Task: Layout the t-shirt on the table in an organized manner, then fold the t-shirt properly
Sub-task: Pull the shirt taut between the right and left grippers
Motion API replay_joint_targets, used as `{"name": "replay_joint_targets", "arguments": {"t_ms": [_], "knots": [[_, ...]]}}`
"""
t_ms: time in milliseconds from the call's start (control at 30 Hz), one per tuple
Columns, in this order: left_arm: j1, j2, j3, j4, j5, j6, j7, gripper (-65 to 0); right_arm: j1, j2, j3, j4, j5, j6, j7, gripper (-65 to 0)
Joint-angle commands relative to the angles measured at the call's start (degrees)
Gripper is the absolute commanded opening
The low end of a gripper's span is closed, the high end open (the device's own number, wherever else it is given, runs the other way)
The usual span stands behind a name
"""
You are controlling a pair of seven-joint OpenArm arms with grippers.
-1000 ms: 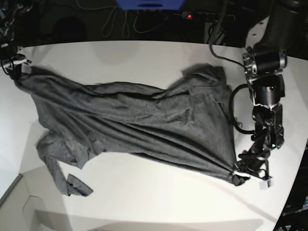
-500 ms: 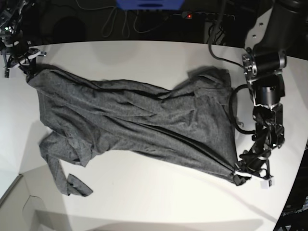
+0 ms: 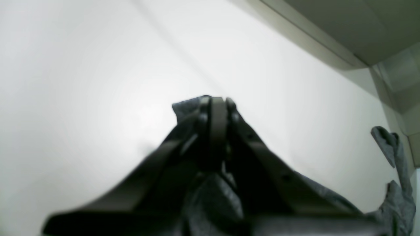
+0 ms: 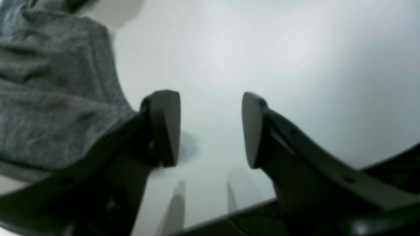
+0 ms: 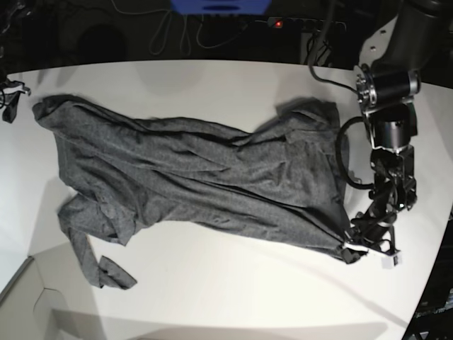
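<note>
I've just let go with the right gripper [image 4: 211,129]: its jaws stand apart over bare surface [image 5: 212,290], nothing between them, and the shirt [image 5: 198,184] corner it was pulling a second ago now lies flat at the far left of the base view, with the gripper drawn off just beside it. The left gripper [image 3: 215,108] has not changed; its jaws are together, clamped on the shirt's other corner near my side of the surface.

So the stretch is over at one end. The shirt lies spread across the middle of the surface, about as long and creased as it was, but it is not tidy yet: diagonal creases run through the body, and a sleeve at the lower left is bunched and twisted. I judge the layout step only partly done; that sleeve probably needs attention before any fold.
</note>
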State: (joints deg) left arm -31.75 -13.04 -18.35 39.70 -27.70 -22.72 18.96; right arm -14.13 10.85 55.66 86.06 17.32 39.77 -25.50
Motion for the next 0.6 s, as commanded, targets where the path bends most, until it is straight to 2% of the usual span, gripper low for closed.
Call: {"name": "replay_joint_targets", "arguments": {"t_ms": [0,67,167,267,400,567], "knots": [[-2.0,-0.6,-0.2,1.0,-0.6,-0.8,-1.6,-65.0,2.6,2.0,-1.6,0.4,1.0,0.2,1.7,-33.3],[-1.2,-0.6,-0.2,1.2,-0.6,-0.8,-1.6,-65.0,5.7,4.8,-8.4,-1.6,0.9,0.2,0.6,-32.7],[-0.9,-0.6,-0.2,1.3,-0.7,-0.8,-1.6,-65.0,11.4,9.1,-19.8,-5.1,0.9,0.2,-4.4,-32.8],[-0.9,-0.6,-0.2,1.3,-0.7,-0.8,-1.6,-65.0,19.3,10.9,-28.5,-11.7,0.9,0.2,-6.4,-32.9],[-0.8,-1.4,-0.2,1.3,-0.8,-0.8,-1.5,-65.0,28.3,10.9,-32.5,-22.7,0.9,0.2,-6.8,-32.4],[-0.8,-1.6,-0.2,1.2,-0.8,-0.8,-1.5,-65.0,32.2,11.0,-32.8,-31.0,0.4,0.2,-6.0,-32.4]]}}
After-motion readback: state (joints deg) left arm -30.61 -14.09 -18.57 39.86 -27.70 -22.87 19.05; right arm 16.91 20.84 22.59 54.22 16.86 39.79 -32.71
